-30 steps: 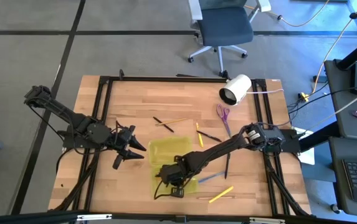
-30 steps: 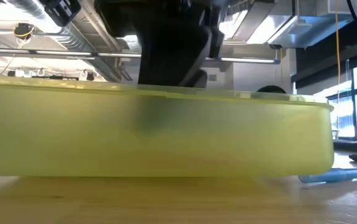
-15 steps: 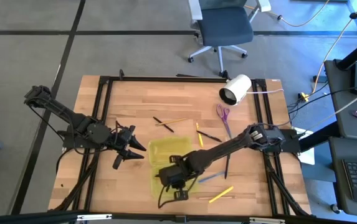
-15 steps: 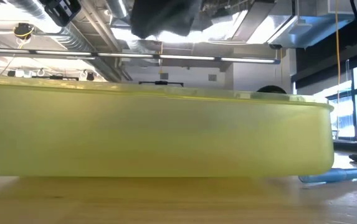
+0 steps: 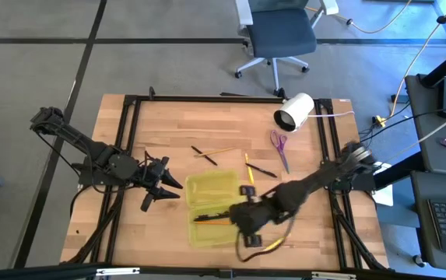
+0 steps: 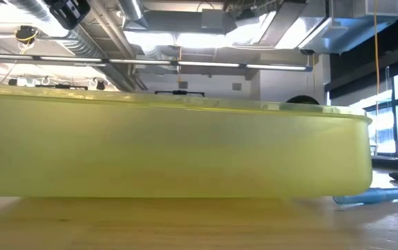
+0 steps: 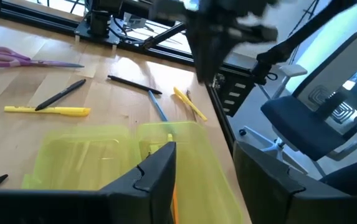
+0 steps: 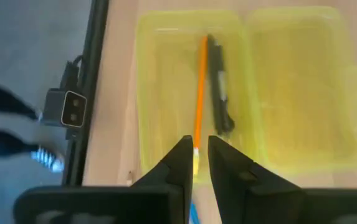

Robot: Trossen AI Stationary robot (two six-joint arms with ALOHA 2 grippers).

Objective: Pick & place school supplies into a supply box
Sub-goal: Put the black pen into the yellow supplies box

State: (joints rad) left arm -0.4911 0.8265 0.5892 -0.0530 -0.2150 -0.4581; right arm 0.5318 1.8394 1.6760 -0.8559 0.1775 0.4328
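Since the right arm (image 5: 281, 201) rose, two pens (image 8: 210, 87) show.

The right claw (image 5: 247, 225) has risen high over the supply box (image 5: 215, 208), leaving an orange pencil (image 5: 216, 221) and black pen (image 5: 212, 215) lying inside.

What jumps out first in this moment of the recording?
The open yellow-green supply box sits near the table's front edge, already holding an orange pencil and a black pen. The right gripper hangs high above it; more pens and purple scissors lie scattered behind.
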